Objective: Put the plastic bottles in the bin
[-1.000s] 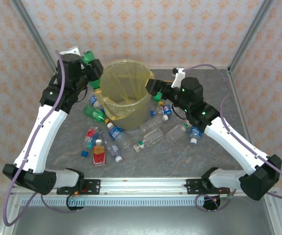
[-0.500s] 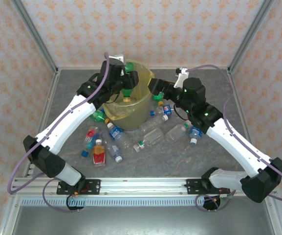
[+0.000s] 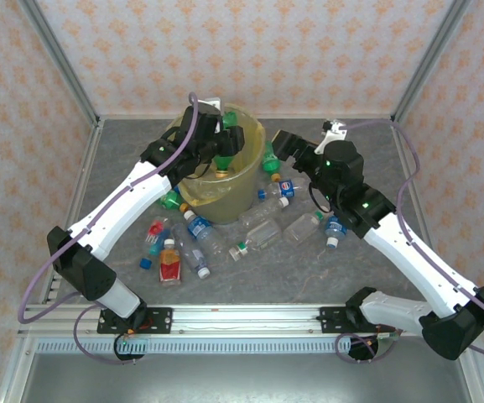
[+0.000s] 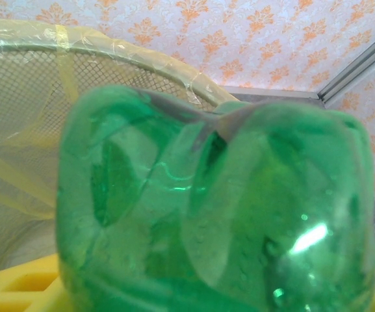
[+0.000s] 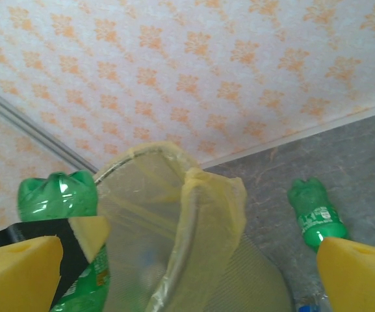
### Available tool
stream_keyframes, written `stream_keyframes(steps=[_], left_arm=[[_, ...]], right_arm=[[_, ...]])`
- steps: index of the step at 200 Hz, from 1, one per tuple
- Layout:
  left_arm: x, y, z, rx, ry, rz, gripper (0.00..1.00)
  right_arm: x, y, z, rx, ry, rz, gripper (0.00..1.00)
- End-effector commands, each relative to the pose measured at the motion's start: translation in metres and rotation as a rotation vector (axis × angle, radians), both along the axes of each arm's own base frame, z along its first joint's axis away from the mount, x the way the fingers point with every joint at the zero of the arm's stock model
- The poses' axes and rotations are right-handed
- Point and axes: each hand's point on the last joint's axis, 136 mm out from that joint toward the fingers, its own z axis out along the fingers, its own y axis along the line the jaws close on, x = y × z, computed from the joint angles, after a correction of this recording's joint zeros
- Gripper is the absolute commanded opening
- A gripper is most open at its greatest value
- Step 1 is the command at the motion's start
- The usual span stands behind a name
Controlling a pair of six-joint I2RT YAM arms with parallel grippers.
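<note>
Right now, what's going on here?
The left end effector holds a green bottle, cap down, over the open mouth of the yellow-lined bin, not yet released. The right end effector hovers open and empty beside the bin's right side. About a dozen other bottles lie on the table around the bin's base.

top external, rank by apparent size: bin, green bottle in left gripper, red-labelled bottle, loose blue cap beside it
1. bin, far largest.
2-3. green bottle and red-labelled bottle: alike; the green one hangs in the left gripper, nearer the camera, so unranked.
4. loose blue cap.
</note>
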Motion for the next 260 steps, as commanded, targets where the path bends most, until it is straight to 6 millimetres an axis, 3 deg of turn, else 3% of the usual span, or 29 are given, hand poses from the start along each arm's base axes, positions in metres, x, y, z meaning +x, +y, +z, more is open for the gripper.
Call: stream_keyframes(steps=[1,33,63,96,132,182,235,260], left_arm=[[0.003,-0.001,0.022,-0.018,-0.066,-0.003,0.64],[0.003,-0.003,0.030,-0.034,-0.086,-0.013,0.82],[0.000,-0.006,0.039,-0.058,-0.107,-0.035,0.99],[-0.006,-0.009,0.048,-0.083,-0.128,-0.069,0.99],[-0.014,-0.009,0.056,-0.109,-0.150,-0.087,0.99],[-0.020,0.006,0.054,-0.116,-0.184,-0.037,0.99],[-0.029,0.019,0.056,-0.114,-0.204,-0.001,0.99],[-0.036,0.025,0.054,-0.105,-0.217,-0.001,0.99]], right_arm=[[0.002,-0.016,-0.005,-0.007,0.033,-0.068,1.00],[0.006,-0.032,-0.019,-0.008,0.105,-0.106,1.00],[0.007,-0.058,-0.046,-0.014,0.195,-0.197,1.00],[0.004,-0.091,-0.096,0.000,0.371,-0.282,1.00],[-0.006,-0.105,-0.149,-0.009,0.545,-0.334,0.96],[-0.033,-0.090,-0.219,0.166,0.754,-0.352,0.83],[-0.045,-0.067,-0.246,0.172,0.836,-0.357,0.82],[-0.048,-0.063,-0.270,0.133,0.910,-0.377,0.82]])
